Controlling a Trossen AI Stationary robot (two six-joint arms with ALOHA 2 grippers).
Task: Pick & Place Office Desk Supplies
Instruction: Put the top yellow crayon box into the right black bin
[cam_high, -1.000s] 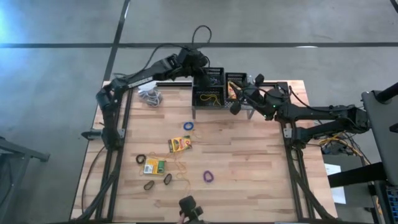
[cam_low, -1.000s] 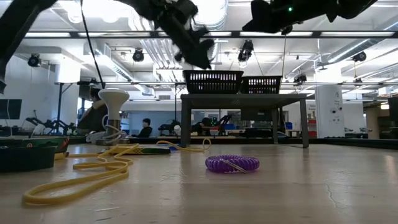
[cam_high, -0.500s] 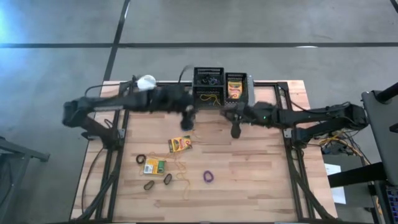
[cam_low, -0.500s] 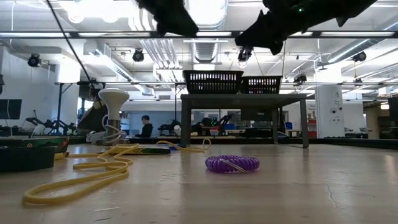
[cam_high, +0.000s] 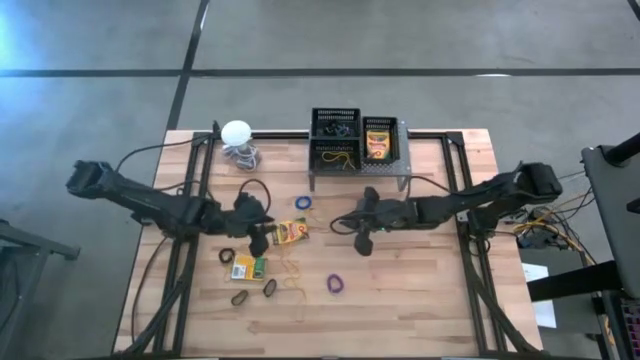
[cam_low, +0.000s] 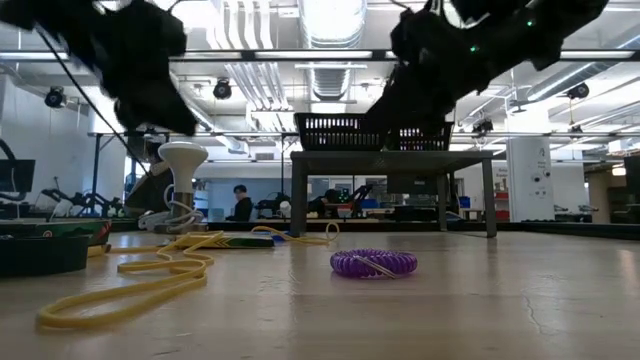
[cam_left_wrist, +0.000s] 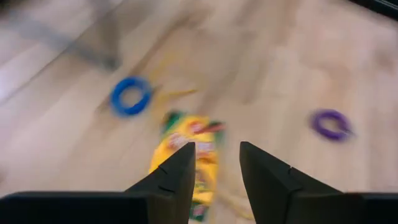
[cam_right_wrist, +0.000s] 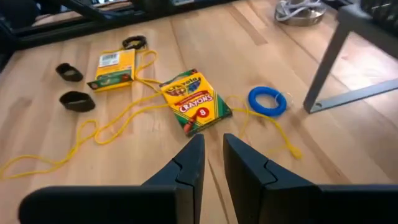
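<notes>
Left gripper (cam_high: 262, 236) hovers just beside the crayon box (cam_high: 289, 232) at mid-table, fingers parted with nothing between them. Right gripper (cam_high: 364, 243) hangs over bare table to that box's right, fingers nearly together, apparently empty. A second crayon box (cam_high: 377, 148) lies in the mesh bin (cam_high: 379, 124) on the grey stand (cam_high: 357, 172).

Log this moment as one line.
left hand: open, over crayon box | right hand: empty, nearby | bins: on stand

crayon box (cam_right_wrist: 195, 101) flat (label up) | blue loop (cam_right_wrist: 268, 101) beside | fingers (cam_right_wrist: 189, 163) narrowly parted
</notes>
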